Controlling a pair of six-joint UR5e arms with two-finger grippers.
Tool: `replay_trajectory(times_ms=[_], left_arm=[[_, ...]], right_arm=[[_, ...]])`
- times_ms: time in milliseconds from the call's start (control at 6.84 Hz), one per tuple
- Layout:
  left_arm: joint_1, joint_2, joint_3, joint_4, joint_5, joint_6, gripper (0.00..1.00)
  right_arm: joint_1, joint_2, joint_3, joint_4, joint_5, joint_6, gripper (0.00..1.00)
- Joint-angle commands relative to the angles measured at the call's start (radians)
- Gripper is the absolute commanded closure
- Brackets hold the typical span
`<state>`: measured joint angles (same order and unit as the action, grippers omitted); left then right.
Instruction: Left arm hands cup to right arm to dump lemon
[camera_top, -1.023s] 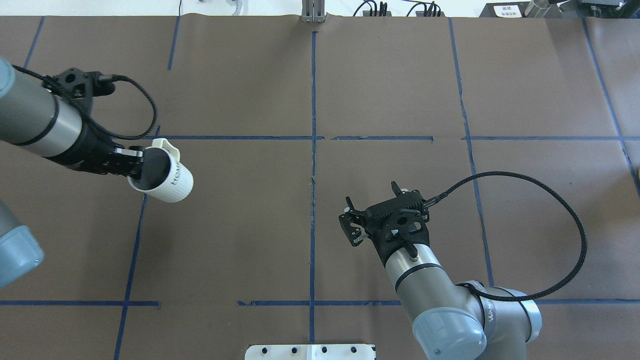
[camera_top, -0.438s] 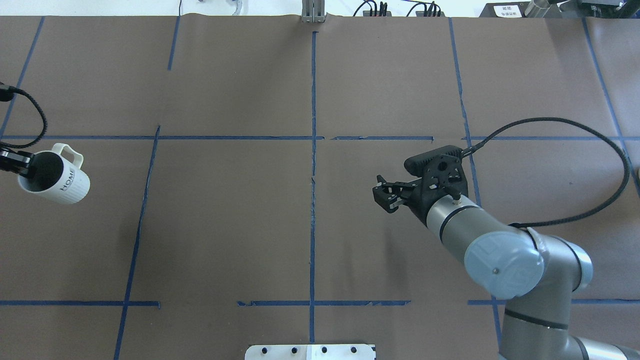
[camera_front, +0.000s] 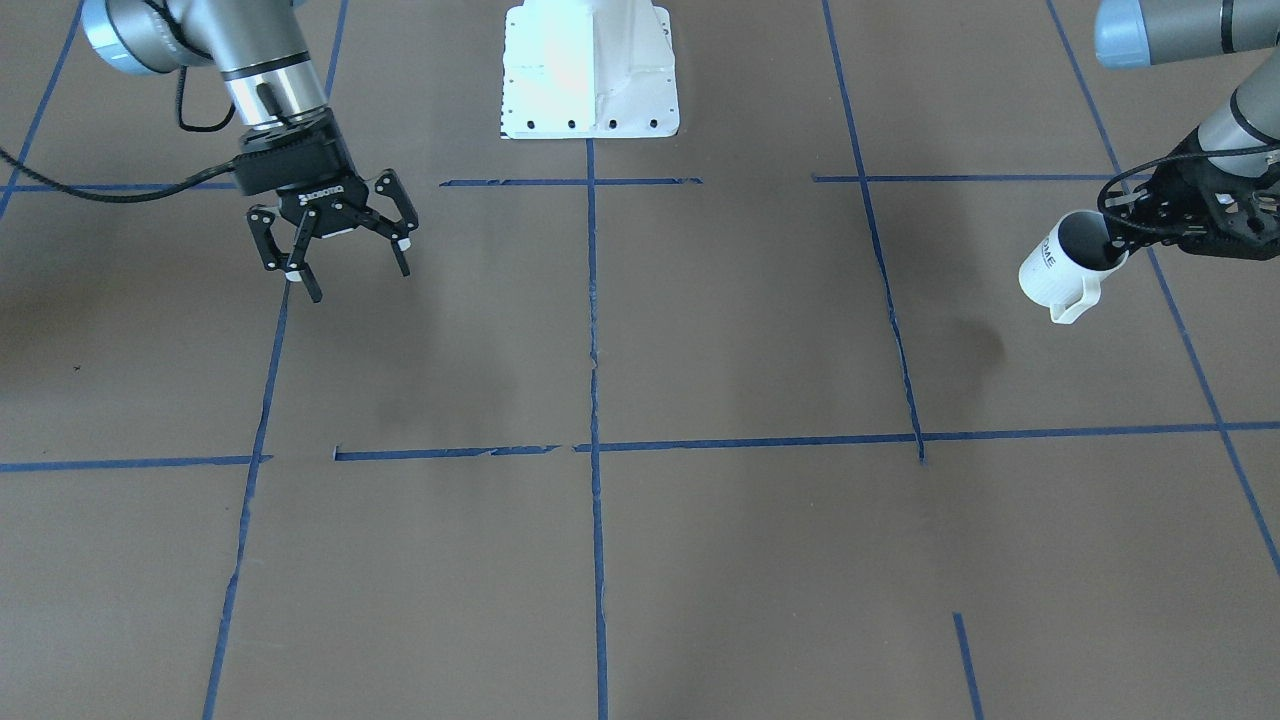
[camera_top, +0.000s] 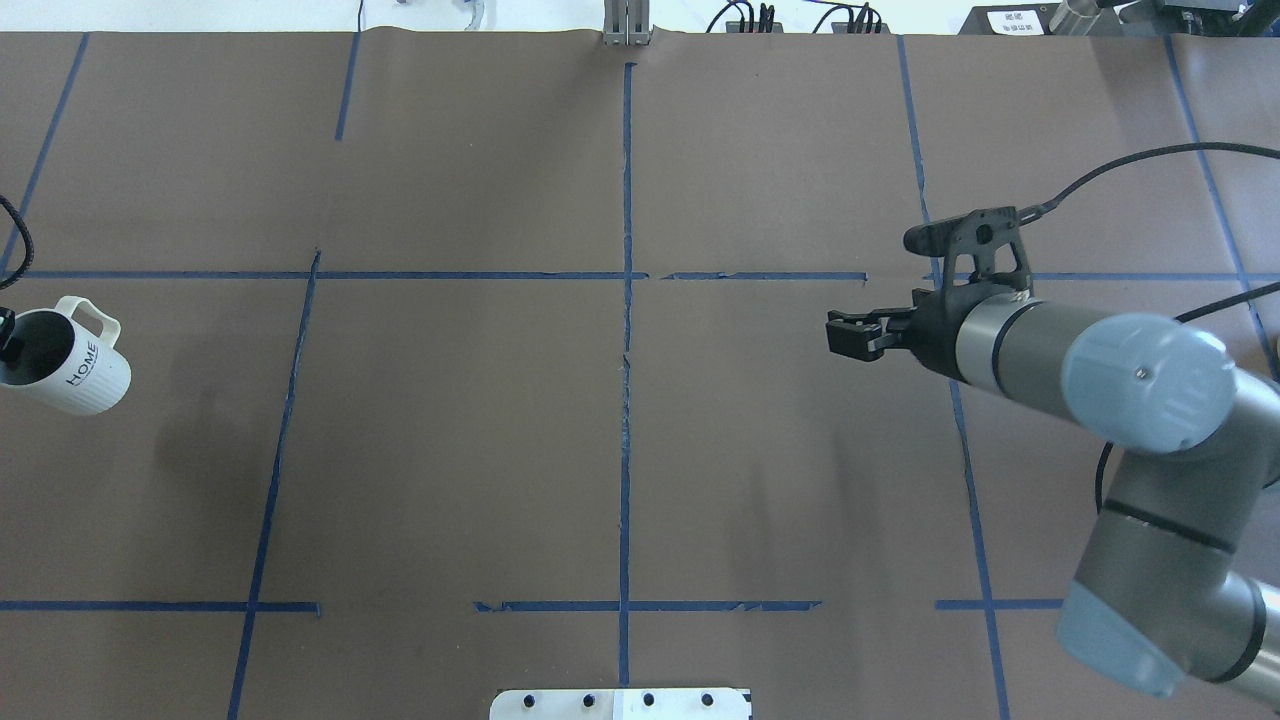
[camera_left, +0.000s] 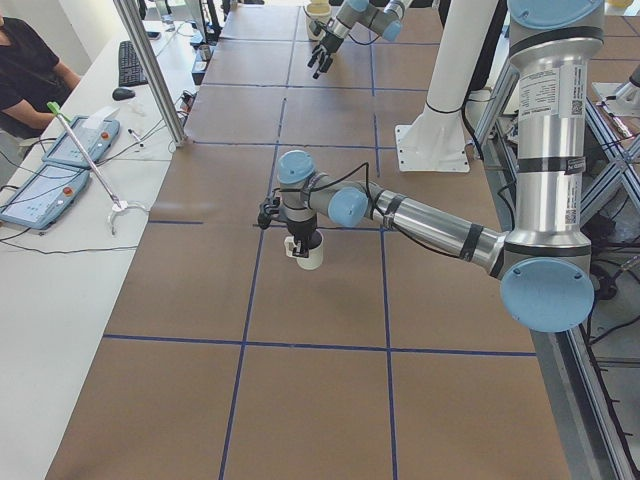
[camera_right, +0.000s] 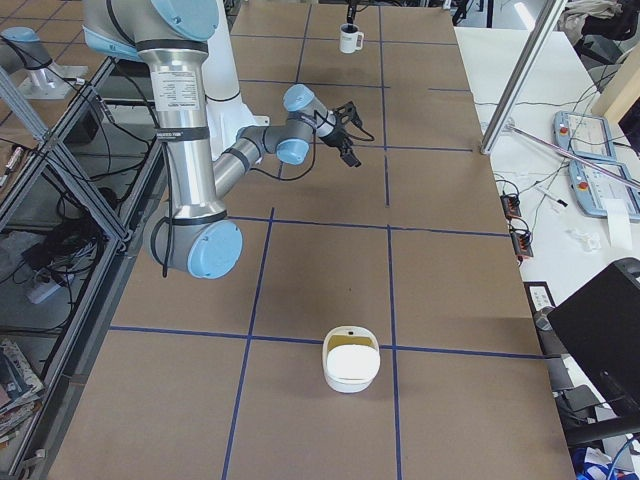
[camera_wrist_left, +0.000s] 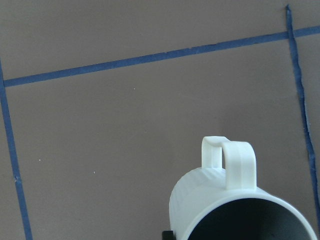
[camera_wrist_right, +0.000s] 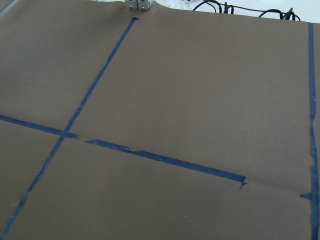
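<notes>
The white cup (camera_front: 1062, 262) with black "HOME" lettering hangs tilted above the table at the far end on the robot's left, handle down in the front-facing view. My left gripper (camera_front: 1115, 238) is shut on its rim. The cup also shows at the left edge of the overhead view (camera_top: 68, 367) and in the left wrist view (camera_wrist_left: 235, 205); its inside looks dark and no lemon shows. My right gripper (camera_front: 350, 265), marked ROBOTIQ, is open and empty above the table's other half, far from the cup; it also shows in the overhead view (camera_top: 840, 335).
The white robot base (camera_front: 590, 80) stands at the table's robot-side edge. A white bowl-like container (camera_right: 350, 368) sits on the table near the end on the robot's right. Blue tape lines cross the brown table cover. Operator desks with tablets line the far side.
The left arm has carried the cup far toward the table's left end, nearly out of the overhead view. The right arm has swung out to the right and forward, its gripper still open.
</notes>
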<state>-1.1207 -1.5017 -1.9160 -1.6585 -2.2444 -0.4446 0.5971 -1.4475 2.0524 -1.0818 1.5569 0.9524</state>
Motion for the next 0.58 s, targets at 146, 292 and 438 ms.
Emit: replay_trajectory(times_ms=[146,292,438], left_arm=[[0.002,-0.002,0.142,-0.124,-0.009,-0.094,1.00],[0.002,-0.002,0.149,-0.145,-0.064,-0.112,0.98],[0.002,-0.002,0.153,-0.147,-0.114,-0.114,0.96]], right_arm=[[0.243,-0.053,-0.006,-0.001,0.395,-0.003,0.00],[0.254,-0.051,-0.005,-0.001,0.414,-0.003,0.00],[0.257,-0.051,0.002,0.000,0.417,-0.003,0.00]])
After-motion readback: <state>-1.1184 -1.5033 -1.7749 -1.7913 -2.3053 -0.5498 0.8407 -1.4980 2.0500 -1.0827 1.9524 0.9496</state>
